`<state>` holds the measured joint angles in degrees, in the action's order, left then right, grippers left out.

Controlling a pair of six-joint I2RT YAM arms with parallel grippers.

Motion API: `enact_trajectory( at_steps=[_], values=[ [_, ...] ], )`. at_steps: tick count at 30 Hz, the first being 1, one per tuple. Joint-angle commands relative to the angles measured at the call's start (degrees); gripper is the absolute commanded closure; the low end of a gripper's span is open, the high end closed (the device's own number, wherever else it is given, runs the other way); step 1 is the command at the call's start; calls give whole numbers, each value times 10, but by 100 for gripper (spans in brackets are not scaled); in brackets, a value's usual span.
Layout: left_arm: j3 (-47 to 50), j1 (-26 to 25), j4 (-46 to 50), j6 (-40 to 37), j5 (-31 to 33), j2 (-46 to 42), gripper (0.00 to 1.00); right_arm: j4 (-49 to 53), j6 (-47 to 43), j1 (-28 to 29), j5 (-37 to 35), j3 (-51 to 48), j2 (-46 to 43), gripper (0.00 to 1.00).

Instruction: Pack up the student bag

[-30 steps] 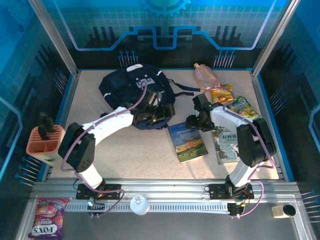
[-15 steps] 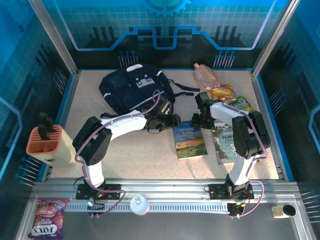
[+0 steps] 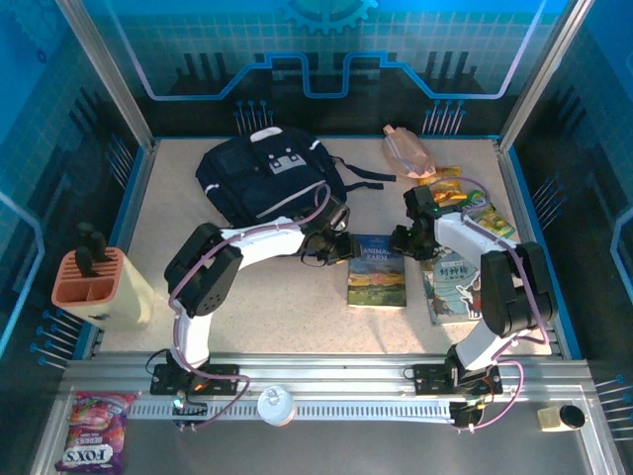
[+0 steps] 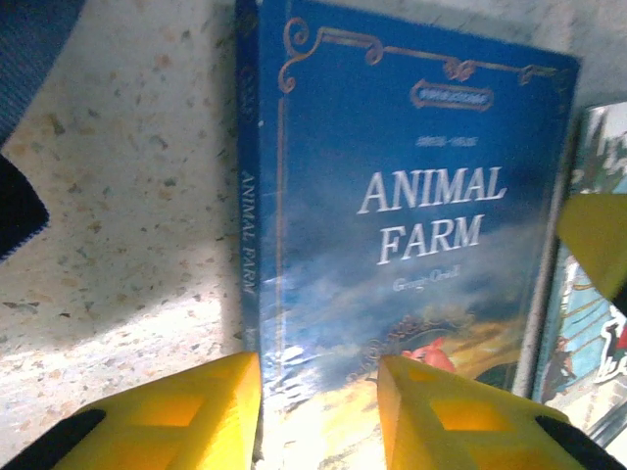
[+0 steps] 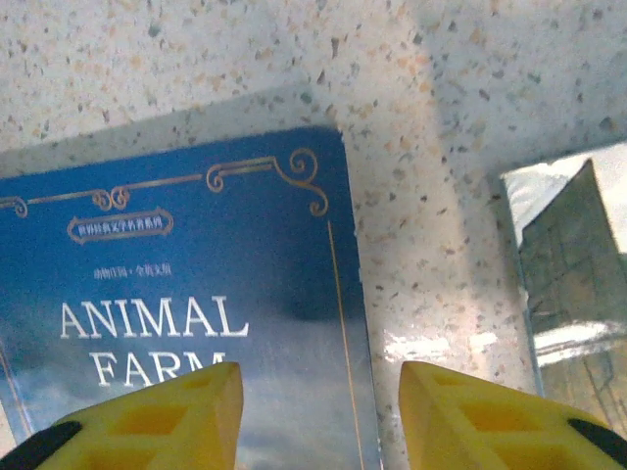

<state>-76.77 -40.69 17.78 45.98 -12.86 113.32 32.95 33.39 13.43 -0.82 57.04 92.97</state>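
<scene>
The soft navy fabric student bag (image 3: 267, 178), patched grey-white, lay slumped at the upper left of the speckled, stone-like tabletop (image 3: 277, 307), which was enclosed by blue translucent panels (image 3: 89, 109). Near the bag's lower right corner, the blocky yellow left fingers (image 4: 186, 411) stood spread astride the spine edge of a glossy blue paperback (image 3: 377, 275). Farther right, the right fingers (image 5: 157, 411) stood spread over the book's opposite edge.

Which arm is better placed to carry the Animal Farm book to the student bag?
Left, probably. The left pincer straddles the spine of the book, and the student bag lies close beside that arm.
</scene>
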Motion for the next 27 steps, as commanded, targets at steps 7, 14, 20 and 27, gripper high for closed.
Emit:
enact_trajectory(
  at_steps=[7, 14, 20, 27],
  values=[
    [-19, -5, 14, -14, -38, 34, 63, 13, 11, -8, 21, -31, 13, 67],
    [-17, -5, 5, -10, -40, 43, 60, -5, 17, -10, 26, -38, 30, 68],
    [-23, -6, -6, -6, -57, 52, 60, -5, 19, -15, 32, -37, 32, 68],
    [-40, -4, -2, -1, -81, 64, 53, -22, 35, -31, 101, -42, 36, 68]
  ],
)
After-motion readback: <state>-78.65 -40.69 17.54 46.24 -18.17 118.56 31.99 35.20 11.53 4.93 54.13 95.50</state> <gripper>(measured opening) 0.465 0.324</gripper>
